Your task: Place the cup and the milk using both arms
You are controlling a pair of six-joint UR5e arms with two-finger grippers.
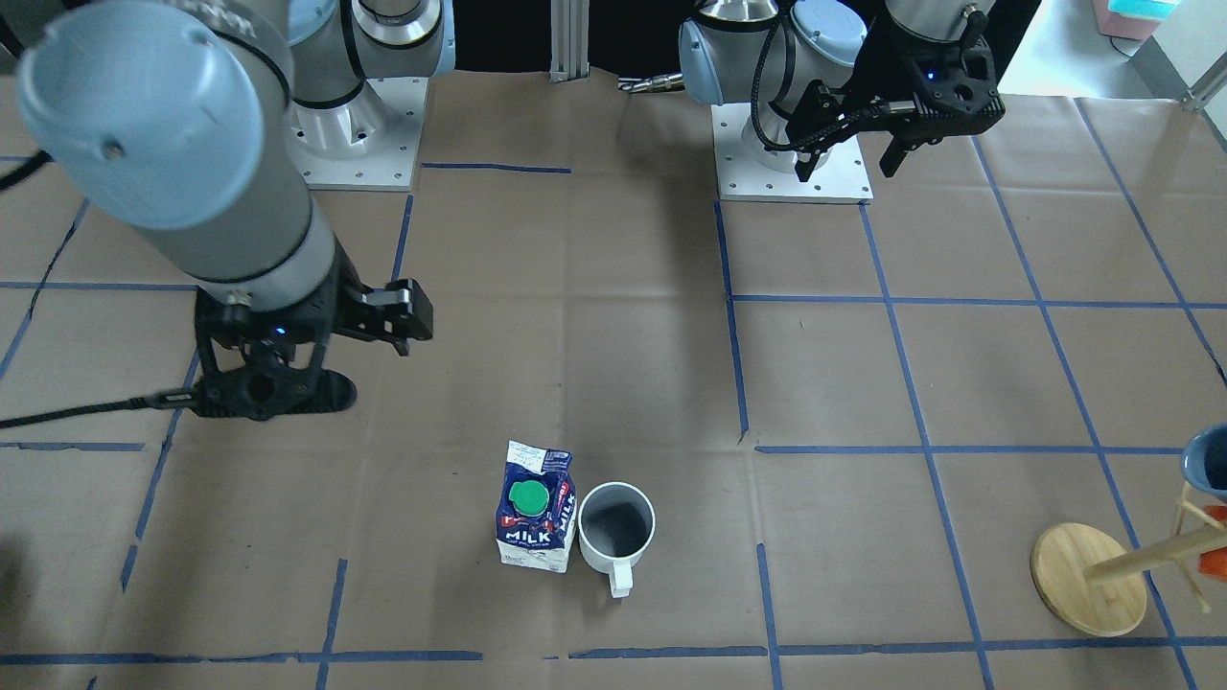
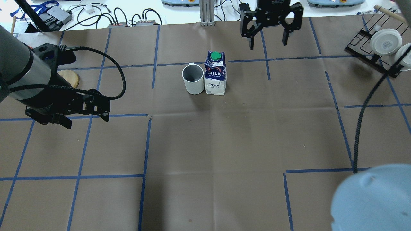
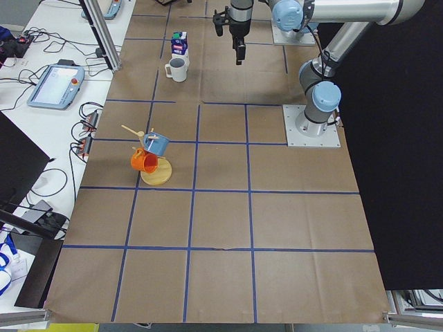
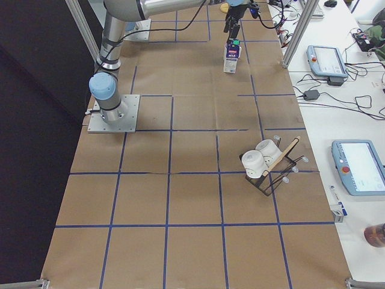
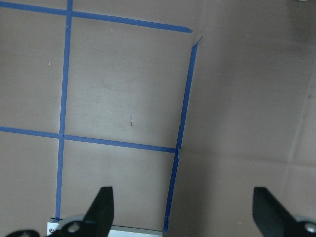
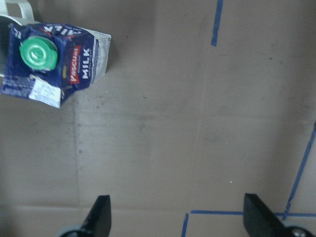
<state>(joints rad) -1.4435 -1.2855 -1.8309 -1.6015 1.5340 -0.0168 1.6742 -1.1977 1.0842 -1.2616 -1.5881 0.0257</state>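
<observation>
**Q:** Ceramic cup (image 1: pixel 616 525): how will it handle?
**A:** Judged rigid, weighty for its size, and slippery from the glaze; it would probably chip if dropped. Pinch the wall across the rim with one finger inside, or clamp the handle (image 1: pixel 621 578), which points away from the robot.

**Q:** And the milk (image 1: pixel 535 517)?
**A:** Card, probably light, and soft: the gable top looks creased. Take the white lower body across two flat faces, gently, since a hard squeeze would likely buckle it. The cap (image 1: pixel 528 495) offers no sound hold.

**Q:** Appearance?
**A:** Cup: white outside, dark grey inside, upright, mouth up. Milk: dark blue upper part with red logo and white "MILK", white base, round green cap, upright.

**Q:** Position?
**A:** Both stand mid-table on brown paper (image 1: pixel 863 383) taped in a blue grid. The milk is on the robot's right of the cup, touching or nearly so; the gap cannot be resolved. That leaves little room for a finger between them, so the outer faces look the safer approach.

**Q:** Grippers?
**A:** Right gripper (image 2: pixel 268 41): raised, near the milk but apart from it, fingers spread wide and holding nothing. Left gripper (image 1: pixel 846 165): well apart from both things, close to its own base, likewise spread and empty.
</observation>
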